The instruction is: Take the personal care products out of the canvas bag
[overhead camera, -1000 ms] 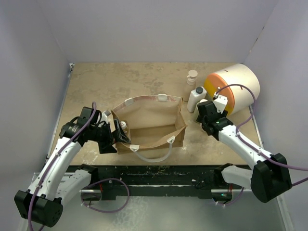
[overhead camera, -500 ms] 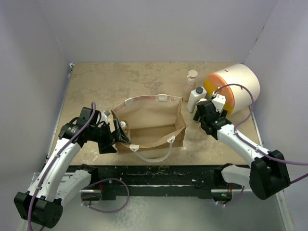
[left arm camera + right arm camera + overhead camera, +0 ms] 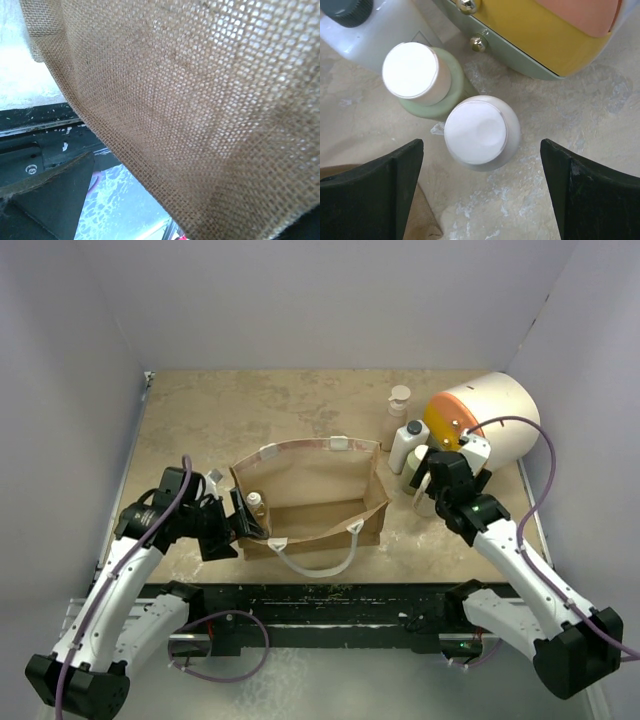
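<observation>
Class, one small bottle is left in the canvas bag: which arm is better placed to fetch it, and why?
Left, probably. The left gripper sits open at the canvas bag's left end, right beside the small amber bottle. The right gripper is beyond the bag's other end, over the cream bottle.

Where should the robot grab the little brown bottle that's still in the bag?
Probably by its white cap, coming straight down from above. The little amber bottle seems to stand upright, close to the left wall of the canvas bag. The bag's tall sides block any sideways reach, so only the top is free.
</observation>
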Controlling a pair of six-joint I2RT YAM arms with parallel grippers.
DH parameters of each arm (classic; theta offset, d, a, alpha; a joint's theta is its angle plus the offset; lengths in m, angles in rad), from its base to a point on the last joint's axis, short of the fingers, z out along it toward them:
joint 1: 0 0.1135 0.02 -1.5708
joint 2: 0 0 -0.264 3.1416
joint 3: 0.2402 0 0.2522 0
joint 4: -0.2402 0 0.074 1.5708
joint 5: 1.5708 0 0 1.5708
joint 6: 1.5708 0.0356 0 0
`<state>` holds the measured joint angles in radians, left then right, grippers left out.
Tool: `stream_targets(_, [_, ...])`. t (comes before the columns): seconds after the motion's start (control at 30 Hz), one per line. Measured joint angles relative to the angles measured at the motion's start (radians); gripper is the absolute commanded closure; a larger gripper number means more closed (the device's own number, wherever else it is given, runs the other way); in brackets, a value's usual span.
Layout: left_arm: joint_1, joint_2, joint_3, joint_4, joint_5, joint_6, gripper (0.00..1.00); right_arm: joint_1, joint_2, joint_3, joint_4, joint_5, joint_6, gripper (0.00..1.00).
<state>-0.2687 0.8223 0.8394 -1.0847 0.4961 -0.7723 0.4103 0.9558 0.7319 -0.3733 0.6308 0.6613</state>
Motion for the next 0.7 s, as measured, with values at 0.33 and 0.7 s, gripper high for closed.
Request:
stream_targets(0.33, [0.0, -0.093, -0.002, -0.035, -0.055, -0.031, 0.09, 0.0, -0.008, 0.237, -0.102, -0.127, -0.087, 0.05])
stream_targets(0.7, [0.0, -0.145, -0.041, -0.065, -0.072, -0.052, 0.07, 0.0, 0.087, 0.492, -0.087, -0.302, -0.153, 0.02])
